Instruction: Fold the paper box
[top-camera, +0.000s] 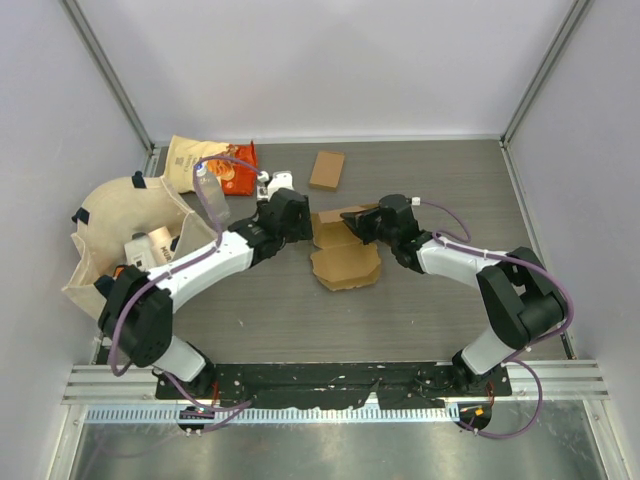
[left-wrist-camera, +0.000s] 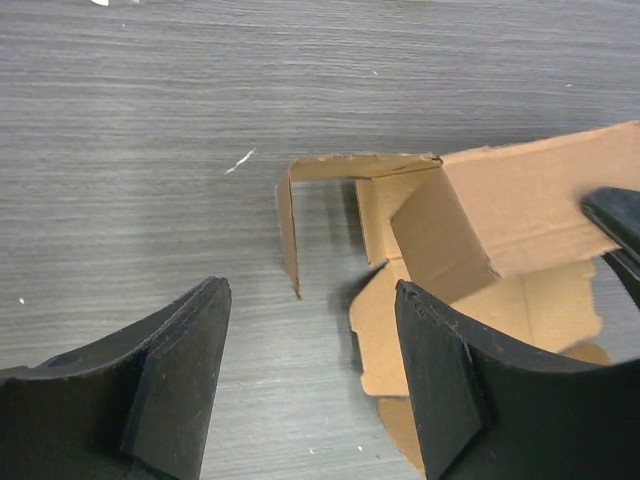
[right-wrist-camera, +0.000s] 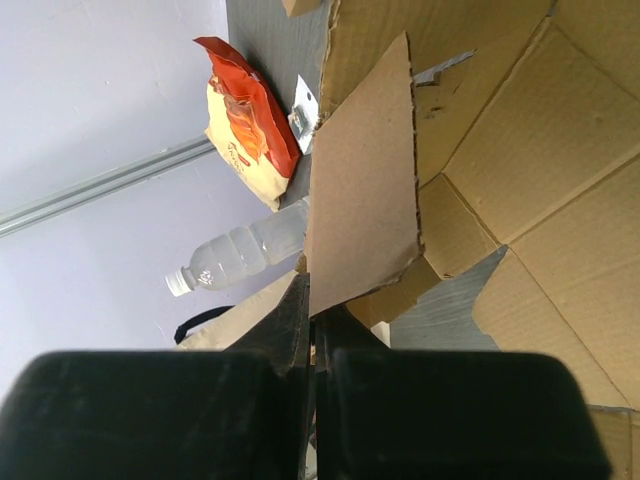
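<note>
The paper box (top-camera: 345, 262) is a partly folded brown cardboard blank lying mid-table, with some flaps raised. My left gripper (top-camera: 300, 222) stands open at its left side. In the left wrist view the box (left-wrist-camera: 480, 220) lies beyond and to the right of the open gripper (left-wrist-camera: 310, 300), with one thin side flap (left-wrist-camera: 288, 235) standing upright and nothing between the fingers. My right gripper (top-camera: 362, 225) is at the box's far right part. In the right wrist view it (right-wrist-camera: 312, 300) is shut on the edge of a raised cardboard flap (right-wrist-camera: 365, 180).
A small closed cardboard box (top-camera: 327, 169) lies at the back. At the back left are an orange snack bag (top-camera: 215, 162), a clear water bottle (top-camera: 210, 198) and a beige cloth bag (top-camera: 120, 225). Metal rails border the table.
</note>
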